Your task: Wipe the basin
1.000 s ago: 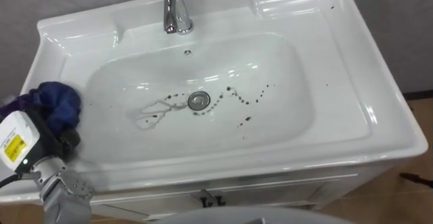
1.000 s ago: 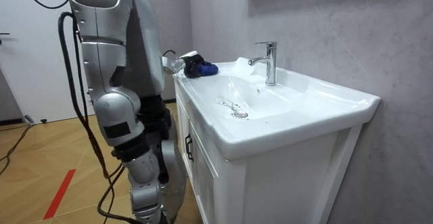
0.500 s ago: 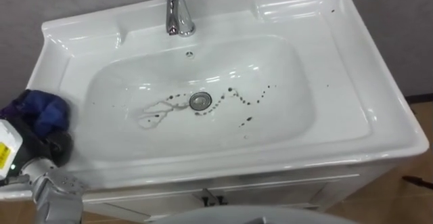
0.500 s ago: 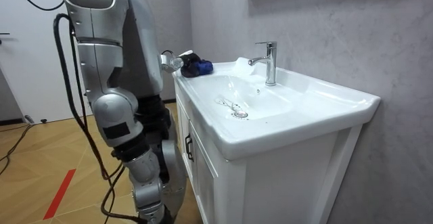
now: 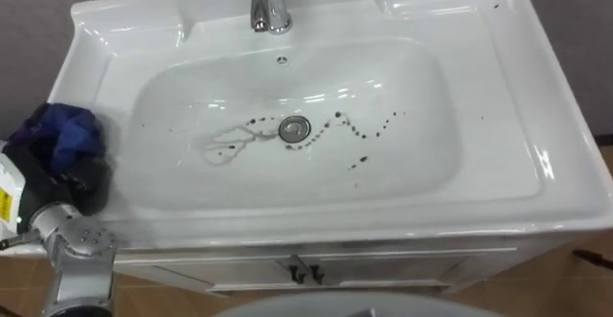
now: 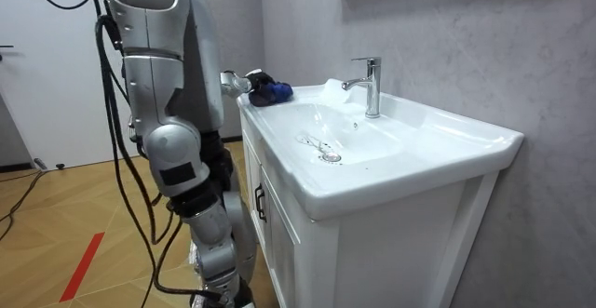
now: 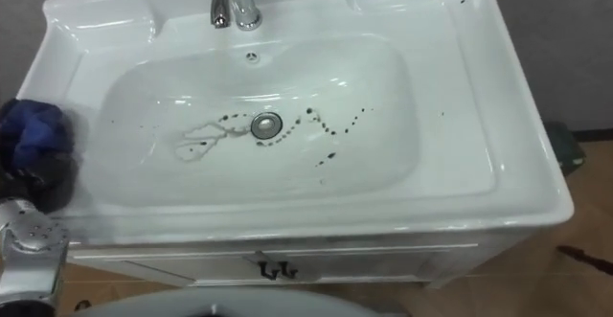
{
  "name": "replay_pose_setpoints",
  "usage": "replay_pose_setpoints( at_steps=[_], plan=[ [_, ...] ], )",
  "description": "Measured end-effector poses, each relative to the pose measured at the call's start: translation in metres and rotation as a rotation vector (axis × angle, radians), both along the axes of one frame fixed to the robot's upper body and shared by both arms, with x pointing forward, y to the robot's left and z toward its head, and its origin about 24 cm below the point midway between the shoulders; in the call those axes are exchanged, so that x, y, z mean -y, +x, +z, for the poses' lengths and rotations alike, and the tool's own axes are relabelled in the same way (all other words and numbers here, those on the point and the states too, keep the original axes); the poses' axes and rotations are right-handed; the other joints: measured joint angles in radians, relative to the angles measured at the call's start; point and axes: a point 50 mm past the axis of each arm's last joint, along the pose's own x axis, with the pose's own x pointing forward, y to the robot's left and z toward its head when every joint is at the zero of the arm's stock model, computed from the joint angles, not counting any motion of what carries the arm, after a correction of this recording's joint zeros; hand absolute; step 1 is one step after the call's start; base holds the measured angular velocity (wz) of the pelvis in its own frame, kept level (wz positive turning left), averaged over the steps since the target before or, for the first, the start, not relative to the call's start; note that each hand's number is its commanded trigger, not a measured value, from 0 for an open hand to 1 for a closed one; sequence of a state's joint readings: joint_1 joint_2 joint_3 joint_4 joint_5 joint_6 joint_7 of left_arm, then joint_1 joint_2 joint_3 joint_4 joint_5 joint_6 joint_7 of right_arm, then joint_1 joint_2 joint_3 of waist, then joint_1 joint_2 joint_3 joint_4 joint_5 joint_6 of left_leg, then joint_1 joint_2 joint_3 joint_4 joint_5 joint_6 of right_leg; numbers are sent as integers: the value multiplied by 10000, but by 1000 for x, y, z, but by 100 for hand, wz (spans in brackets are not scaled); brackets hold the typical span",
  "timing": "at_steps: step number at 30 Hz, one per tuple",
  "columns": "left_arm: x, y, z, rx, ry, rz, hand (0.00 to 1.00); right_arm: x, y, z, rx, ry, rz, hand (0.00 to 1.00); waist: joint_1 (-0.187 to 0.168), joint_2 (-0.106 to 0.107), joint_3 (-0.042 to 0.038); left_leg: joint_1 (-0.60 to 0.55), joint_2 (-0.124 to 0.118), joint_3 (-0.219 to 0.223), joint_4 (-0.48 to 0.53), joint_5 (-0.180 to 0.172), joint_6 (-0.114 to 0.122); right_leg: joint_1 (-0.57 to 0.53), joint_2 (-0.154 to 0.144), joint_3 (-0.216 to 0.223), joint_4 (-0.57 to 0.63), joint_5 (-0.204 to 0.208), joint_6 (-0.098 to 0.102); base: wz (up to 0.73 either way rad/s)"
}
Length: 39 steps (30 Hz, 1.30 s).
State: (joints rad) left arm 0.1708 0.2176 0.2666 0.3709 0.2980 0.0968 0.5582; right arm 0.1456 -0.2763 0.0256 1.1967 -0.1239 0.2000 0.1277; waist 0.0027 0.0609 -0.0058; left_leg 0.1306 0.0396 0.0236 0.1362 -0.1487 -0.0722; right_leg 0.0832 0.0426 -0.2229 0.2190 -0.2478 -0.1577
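Basin [image 5: 536,164]: blue cloth [image 5: 65,133] at left rim, dark specks [image 5: 362,160] in bowl

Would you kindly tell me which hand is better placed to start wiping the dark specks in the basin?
Left, probably: the left hand grips the blue cloth at the left rim of the basin, right beside the bowl with the dark specks.

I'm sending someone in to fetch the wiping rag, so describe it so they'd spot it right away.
Start at the white basin with the chrome faucet at its back. At its left rim, the robot's left hand grips a bunched blue cloth. It is the only soft, dark blue thing there, set against glossy white porcelain.
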Motion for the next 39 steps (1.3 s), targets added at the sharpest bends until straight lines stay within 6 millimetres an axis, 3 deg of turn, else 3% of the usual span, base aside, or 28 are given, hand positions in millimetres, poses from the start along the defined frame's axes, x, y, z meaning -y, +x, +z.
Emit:
replay_pose_setpoints(
  at_steps=[7, 13, 20, 28, 39],
  plan=[
    [17, 18, 18, 1123, -517, -809, 100, -9, 2, -3, 83, 386, 368, 0, -77, -165, 164, -26, 8, 147, -8, -2, -1, -67, 2, 46, 7, 1, 2, -2],
    [30, 34, 45, 2383, -227, -1573, 100, -16, -4, -6, 4, 689, 253, 0, -492, -256, 113, -5, 7, 288, -31, -9, 4, -114, 13, 342, 88, 19, 29, -16],
    [49, 48, 64, 3175, 336, -2682, 100, -18, -14, -7, -432, 739, 225, 0, -830, -212, 130, 293, 34, 307, -82, -134, 101, 52, 61, 607, 105, 54, 84, -14],
    [55, 55, 69, 3621, 367, -2995, 100, -19, -17, -8, -591, 800, 209, 0, -830, -148, 156, 412, 168, 316, -80, -335, 49, 20, 152, 831, 182, 104, 165, -8],
    [56, 54, 77, 3219, 2618, -3365, 100, -21, -23, -8, -774, 924, 234, 0, -790, -16, 155, 265, 12, 303, 7, -365, 108, -118, 99, 925, 17, 214, 320, -2]
  ],
)
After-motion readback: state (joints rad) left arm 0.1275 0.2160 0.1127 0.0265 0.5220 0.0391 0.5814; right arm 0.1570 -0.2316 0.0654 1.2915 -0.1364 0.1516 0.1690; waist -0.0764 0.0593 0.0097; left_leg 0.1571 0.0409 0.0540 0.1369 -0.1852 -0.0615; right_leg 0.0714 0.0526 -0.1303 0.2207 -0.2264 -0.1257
